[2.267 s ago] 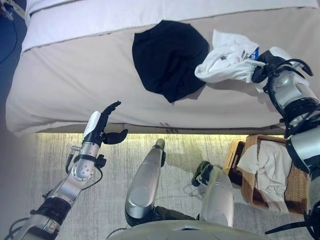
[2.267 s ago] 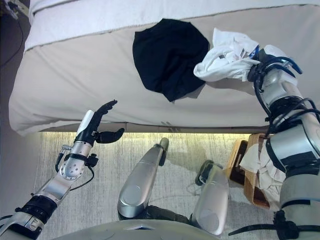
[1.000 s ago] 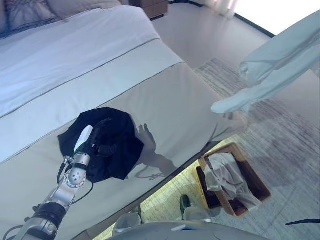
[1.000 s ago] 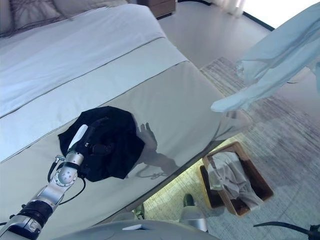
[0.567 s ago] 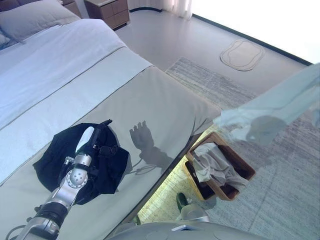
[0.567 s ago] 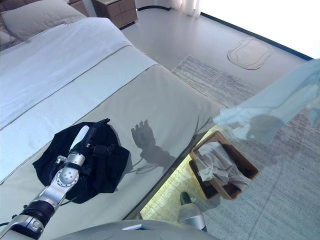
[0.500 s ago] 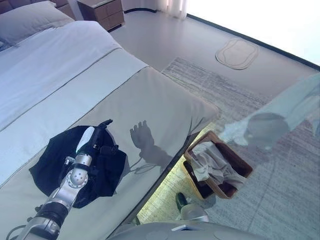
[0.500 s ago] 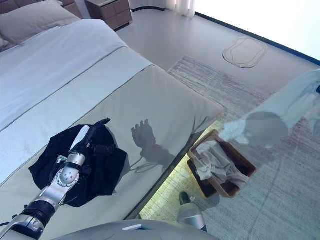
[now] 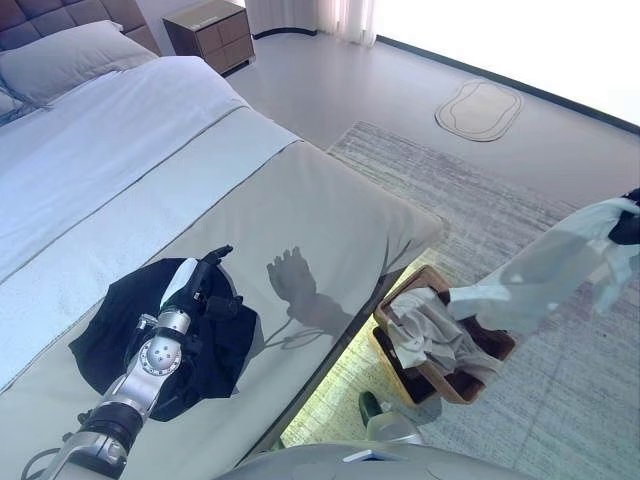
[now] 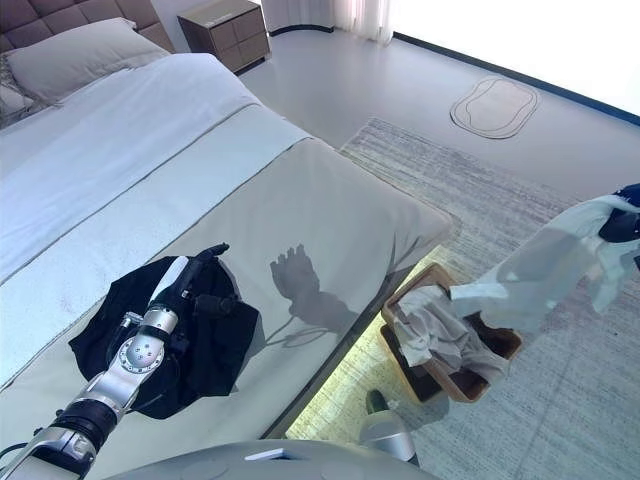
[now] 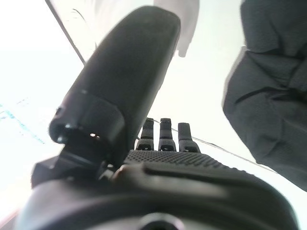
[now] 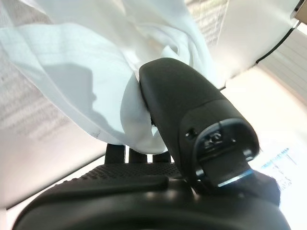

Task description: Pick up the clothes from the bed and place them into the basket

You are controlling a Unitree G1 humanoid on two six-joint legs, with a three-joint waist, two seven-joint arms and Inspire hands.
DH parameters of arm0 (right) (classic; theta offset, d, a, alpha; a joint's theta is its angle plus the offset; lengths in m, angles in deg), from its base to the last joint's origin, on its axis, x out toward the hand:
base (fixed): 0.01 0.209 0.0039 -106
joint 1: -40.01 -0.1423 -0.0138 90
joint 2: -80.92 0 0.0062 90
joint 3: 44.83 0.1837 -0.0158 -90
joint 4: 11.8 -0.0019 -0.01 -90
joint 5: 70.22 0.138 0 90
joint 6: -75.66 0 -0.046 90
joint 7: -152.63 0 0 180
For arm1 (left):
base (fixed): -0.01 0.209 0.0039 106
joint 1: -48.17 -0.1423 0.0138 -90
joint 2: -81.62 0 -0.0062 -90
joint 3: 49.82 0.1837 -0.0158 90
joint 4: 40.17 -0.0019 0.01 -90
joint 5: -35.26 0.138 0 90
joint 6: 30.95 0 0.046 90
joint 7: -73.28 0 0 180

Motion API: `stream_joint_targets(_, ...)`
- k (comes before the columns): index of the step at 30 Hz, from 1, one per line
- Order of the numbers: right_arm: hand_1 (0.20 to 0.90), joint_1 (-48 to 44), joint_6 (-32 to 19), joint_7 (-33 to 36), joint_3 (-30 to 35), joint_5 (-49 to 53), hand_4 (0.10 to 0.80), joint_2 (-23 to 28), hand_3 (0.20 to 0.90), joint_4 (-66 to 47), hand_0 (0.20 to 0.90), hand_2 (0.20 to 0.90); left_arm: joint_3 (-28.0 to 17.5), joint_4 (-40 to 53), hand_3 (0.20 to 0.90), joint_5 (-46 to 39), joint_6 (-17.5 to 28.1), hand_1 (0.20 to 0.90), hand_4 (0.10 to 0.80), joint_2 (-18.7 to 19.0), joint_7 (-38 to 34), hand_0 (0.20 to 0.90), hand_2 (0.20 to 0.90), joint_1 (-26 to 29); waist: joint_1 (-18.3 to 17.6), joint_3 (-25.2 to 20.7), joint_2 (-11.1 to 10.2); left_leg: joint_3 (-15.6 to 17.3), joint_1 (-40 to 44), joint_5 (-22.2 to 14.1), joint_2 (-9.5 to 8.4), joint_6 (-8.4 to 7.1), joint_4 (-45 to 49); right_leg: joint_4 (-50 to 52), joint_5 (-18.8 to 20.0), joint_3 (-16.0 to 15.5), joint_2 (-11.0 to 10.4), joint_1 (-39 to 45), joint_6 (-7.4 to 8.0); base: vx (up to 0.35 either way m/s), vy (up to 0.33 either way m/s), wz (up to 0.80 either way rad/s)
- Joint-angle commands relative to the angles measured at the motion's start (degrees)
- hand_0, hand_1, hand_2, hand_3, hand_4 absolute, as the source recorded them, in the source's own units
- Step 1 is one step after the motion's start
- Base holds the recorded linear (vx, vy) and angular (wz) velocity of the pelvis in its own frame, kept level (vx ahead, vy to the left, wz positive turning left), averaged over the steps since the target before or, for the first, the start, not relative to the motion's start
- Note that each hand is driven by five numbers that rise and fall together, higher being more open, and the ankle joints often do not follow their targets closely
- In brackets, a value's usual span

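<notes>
A black garment [image 9: 120, 345] lies crumpled on the beige bed cover [image 9: 330, 210]. My left hand [image 9: 196, 290] hovers over it, open with straight fingers; in the left wrist view the black garment [image 11: 273, 96] shows past my fingers [image 11: 164, 132]. My right hand [image 10: 622, 226] is shut on a white garment [image 10: 545, 265] at the far right, my thumb [image 12: 177, 100] pinching the cloth [image 12: 72, 62]. The garment hangs in the air, its lower end over the brown wicker basket [image 9: 447, 392] on the floor beside the bed. Pale clothes [image 9: 430, 330] lie in the basket.
The bed's corner [image 9: 425, 225] stands just beyond the basket. A grey rug [image 9: 560, 400] lies under the basket. A wooden nightstand [image 9: 210, 30] and pillows [image 9: 60, 55] are at the head of the bed. An oval mat [image 9: 478, 105] lies on the far floor.
The view has swung right from the bed to the basket. My right hand has lifted the white garment off the bed and carried it toward the basket. My left hand has moved over the black garment.
</notes>
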Motion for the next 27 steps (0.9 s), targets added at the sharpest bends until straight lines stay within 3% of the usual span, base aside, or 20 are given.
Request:
stream_joint_targets(1, 0.3, -3.9, -4.8, 1.9, 1.5, -2.2, 0.1, 3.2, 0.2, -0.5, 0.3, 0.3, -0.5, 2.8, 0.9, 0.1, 2.3, 0.9, 0.8, 3.7, -0.8, 0.9, 0.9, 5.1, 2.7, -5.1, -1.3, -1.9, 0.4, -7.7, -0.08, -0.35, 5.1, 5.5, -1.7, -1.0, 1.9, -4.4, -0.23, -0.049, -0.036, 0.07)
stream_joint_targets(9, 0.319, -3.8, -1.8, -0.8, -1.0, -5.1, 0.122, 0.2, 0.222, 0.3, 0.319, 0.319, 0.0, 3.6, 0.9, -0.1, 2.2, 0.9, 0.8, 4.3, -0.5, 0.9, 0.9, 5.9, 3.6, -4.0, -1.3, -2.4, -0.2, -7.5, -0.39, -0.26, 5.3, 5.4, -1.4, -1.9, 1.7, -4.6, -0.26, -0.033, -0.015, 0.07)
stream_joint_targets(10, 0.9, -4.3, 0.0, -2.3, -1.5, -6.1, 0.8, -0.8, 0.9, 2.4, 0.9, 0.9, -0.2, 3.6, 0.9, -0.3, 2.3, 0.9, 0.8, 4.3, -0.6, 0.9, 0.9, 5.9, 3.9, -3.9, -1.2, -2.4, -0.1, -7.5, -0.42, -0.27, 5.2, 5.3, -1.4, -2.1, 1.6, -4.5, -0.24, 0.0, 0.0, 0.0)
stream_joint_targets(17, 0.9, -6.5, 0.6, -2.4, -3.5, -7.5, 0.8, -2.7, 0.9, 7.3, 0.9, 0.9, 0.0, 3.6, 0.9, -0.1, 2.0, 0.9, 0.8, 3.9, -0.9, 0.9, 0.9, 6.1, 4.6, -3.8, -1.3, -2.6, 0.5, -7.2, -0.29, -0.32, 4.8, 5.1, -1.4, -2.5, 1.6, -3.9, -0.26, 0.006, -0.006, 0.03)
stream_joint_targets(27, 0.9, -5.8, 1.9, -0.4, -2.6, -6.5, 0.8, -3.3, 0.9, 5.8, 0.9, 0.9, -0.4, 4.6, 0.9, -0.5, 1.6, 0.9, 0.8, 4.4, -0.8, 0.9, 0.9, 6.0, 4.9, -3.5, -1.3, -2.9, 0.7, -6.9, -0.32, -0.34, 4.4, 5.1, -1.4, -2.8, 1.6, -3.5, -0.32, -0.002, 0.0, 0.01)
